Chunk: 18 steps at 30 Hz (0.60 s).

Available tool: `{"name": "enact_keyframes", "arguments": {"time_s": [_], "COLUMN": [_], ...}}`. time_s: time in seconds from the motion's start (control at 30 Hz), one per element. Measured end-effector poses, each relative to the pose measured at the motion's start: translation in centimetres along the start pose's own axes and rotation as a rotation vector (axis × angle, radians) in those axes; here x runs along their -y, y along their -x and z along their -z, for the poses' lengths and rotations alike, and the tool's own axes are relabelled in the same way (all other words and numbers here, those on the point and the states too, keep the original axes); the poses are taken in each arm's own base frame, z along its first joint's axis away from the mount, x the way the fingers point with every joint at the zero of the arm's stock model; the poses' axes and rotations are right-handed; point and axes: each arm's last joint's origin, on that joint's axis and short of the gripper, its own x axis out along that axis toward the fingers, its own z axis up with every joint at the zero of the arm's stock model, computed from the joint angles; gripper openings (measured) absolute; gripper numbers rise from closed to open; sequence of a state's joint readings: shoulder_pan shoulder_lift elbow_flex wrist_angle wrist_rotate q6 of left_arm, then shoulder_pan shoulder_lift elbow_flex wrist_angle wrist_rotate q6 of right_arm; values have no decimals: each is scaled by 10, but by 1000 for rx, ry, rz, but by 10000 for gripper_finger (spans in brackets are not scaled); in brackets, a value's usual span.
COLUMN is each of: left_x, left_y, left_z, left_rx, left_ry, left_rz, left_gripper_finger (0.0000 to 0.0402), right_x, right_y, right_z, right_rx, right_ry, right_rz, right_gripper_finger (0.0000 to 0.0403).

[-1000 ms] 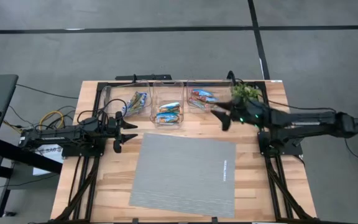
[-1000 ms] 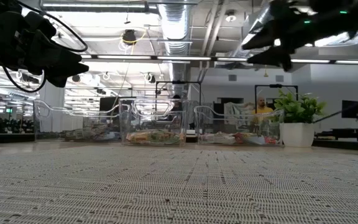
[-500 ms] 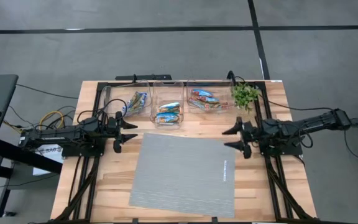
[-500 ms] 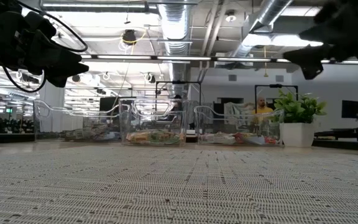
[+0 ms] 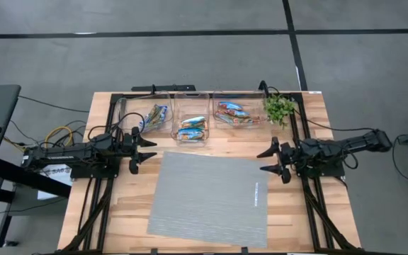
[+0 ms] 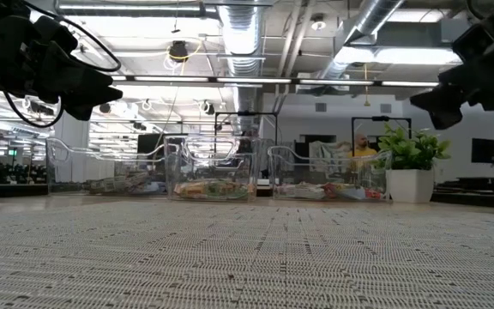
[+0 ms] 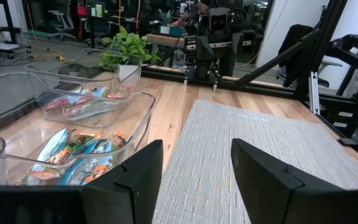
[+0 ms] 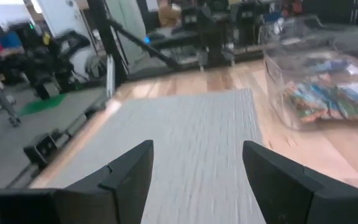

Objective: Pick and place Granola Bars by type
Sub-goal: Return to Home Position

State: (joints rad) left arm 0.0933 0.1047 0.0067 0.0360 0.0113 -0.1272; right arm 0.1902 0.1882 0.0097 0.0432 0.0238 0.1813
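Observation:
The granola bars lie in three clear bins along the table's far edge. Silver-blue bars (image 5: 154,115) are in the left bin, blue and mixed ones (image 5: 192,127) in the middle bin, and blue ones (image 5: 232,112) with some red in the right bin. My left gripper (image 5: 142,151) hovers open at the grey mat's left far corner, with the middle bin's bars (image 7: 82,165) just ahead of it. My right gripper (image 5: 268,161) hovers open at the mat's right far corner, near a bin of bars (image 8: 334,102). Neither gripper holds anything.
A grey woven mat (image 5: 211,198) covers the middle of the wooden table. A small potted plant (image 5: 280,108) stands at the far right corner beside the right bin. Black frame rails (image 5: 310,205) run along both side edges. People sit in the room beyond the table (image 6: 363,146).
My right gripper has drawn back from above the right bin toward the table's near and right edges, and has come down somewhat; it now hovers over the mat's right far corner. The bars and bins have stayed in place.

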Motion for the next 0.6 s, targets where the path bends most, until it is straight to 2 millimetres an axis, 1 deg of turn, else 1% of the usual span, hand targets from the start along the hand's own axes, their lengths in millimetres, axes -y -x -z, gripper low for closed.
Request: {"name": "enact_keyframes", "arguments": {"time_s": [0.03,0.13,0.37,0.6], "left_x": [0,0,0,0], "left_y": [0,0,0,0], "left_z": [0,0,0,0], "left_rx": [-1,0,-1,0], "left_ry": [0,0,0,0], "left_rz": [0,0,0,0], "left_gripper_finger": [183,183,183,183], "right_x": [0,0,6,7], "right_y": [1,2,2,2], "right_z": [2,0,0,0], "right_rx": [-20,-2,2,4], "right_ry": [4,31,24,22], "right_rz": [2,-23,32,50], "right_gripper_finger": [240,240,240,240]}}
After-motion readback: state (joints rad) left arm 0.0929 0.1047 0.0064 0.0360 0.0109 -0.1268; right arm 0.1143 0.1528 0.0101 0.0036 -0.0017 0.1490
